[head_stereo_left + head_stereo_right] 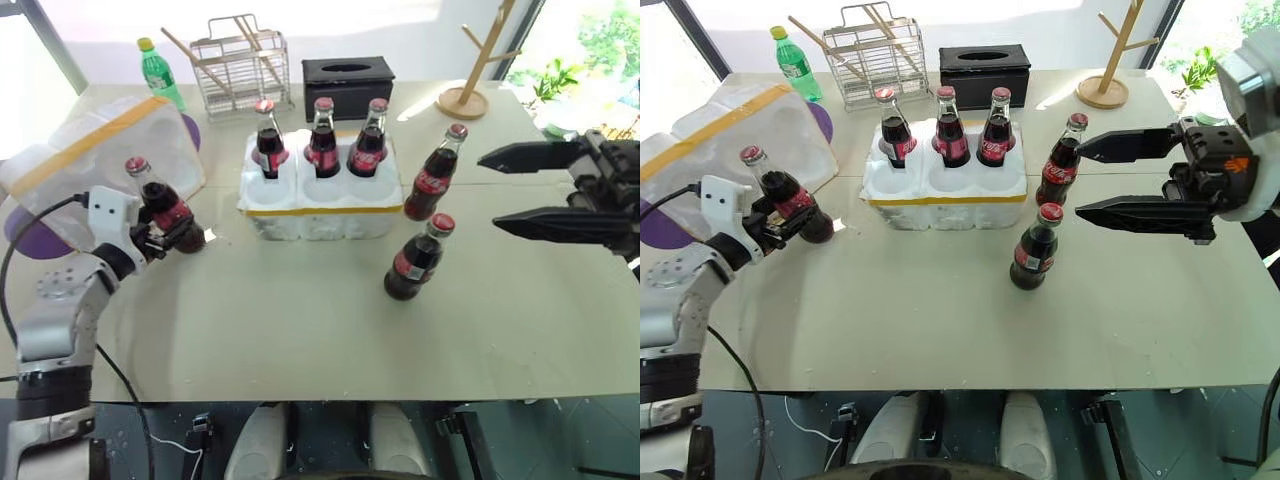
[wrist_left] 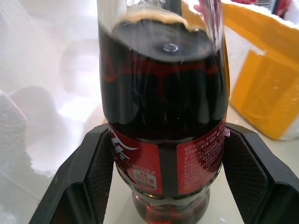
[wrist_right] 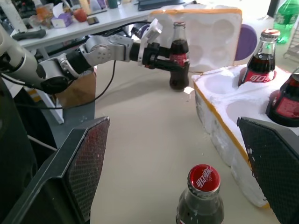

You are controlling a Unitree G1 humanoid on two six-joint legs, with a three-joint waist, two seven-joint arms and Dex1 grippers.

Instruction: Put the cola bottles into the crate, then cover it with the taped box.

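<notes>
Bare table front (image 1: 330, 350) — L hand (image 1: 160, 237) grips cola bottle (image 1: 165, 205) beside taped box (image 1: 100, 160); R hand (image 1: 1090, 178) wide open.

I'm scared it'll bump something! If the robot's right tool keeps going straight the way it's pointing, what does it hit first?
Probably the loose cola bottle standing closest to the open right tool, just in front of the crate. Depth is hard to judge, so it might slip past.

a beige table (image 1: 300, 330) stands before bright windows (image 1: 590, 30).
</notes>
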